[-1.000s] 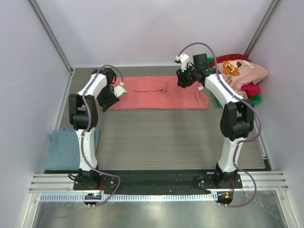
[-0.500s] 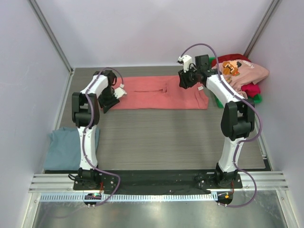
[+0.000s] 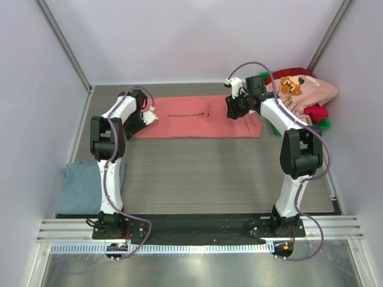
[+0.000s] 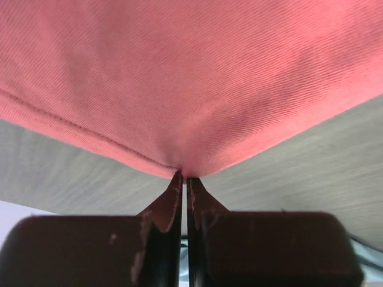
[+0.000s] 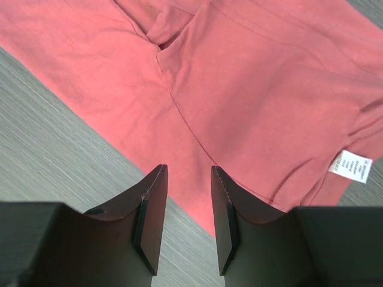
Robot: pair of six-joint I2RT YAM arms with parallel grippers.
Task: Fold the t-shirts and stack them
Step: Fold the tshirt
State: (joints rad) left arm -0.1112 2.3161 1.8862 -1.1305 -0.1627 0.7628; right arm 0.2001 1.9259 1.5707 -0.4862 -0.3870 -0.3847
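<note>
The salmon-red t-shirt (image 3: pixel 197 116) lies spread flat across the back of the table. My left gripper (image 3: pixel 139 119) is at its left edge, shut on a corner of the cloth, which shows pinched at the fingertips in the left wrist view (image 4: pixel 182 174). The shirt (image 4: pixel 191 78) fills the upper part of that view. My right gripper (image 3: pixel 233 109) is open and empty, low over the shirt's right part (image 5: pixel 239 89), with its jaws apart (image 5: pixel 188 170). A grey-blue tee (image 3: pixel 90 185) lies at the near left. A light pink tee with orange print (image 3: pixel 308 91) sits on a crimson one (image 3: pixel 316 112) at the back right.
A green bin (image 3: pixel 324 124) shows under the pile at the back right. A white label (image 5: pixel 352 167) sticks out at the shirt's right end. Grey wood-grain tabletop (image 3: pixel 203 173) lies between the shirt and the arm bases. Walls close in on three sides.
My left gripper has dropped onto the shirt's left edge, and the corner has shifted a little left. My right gripper has dropped slightly nearer over the shirt.
</note>
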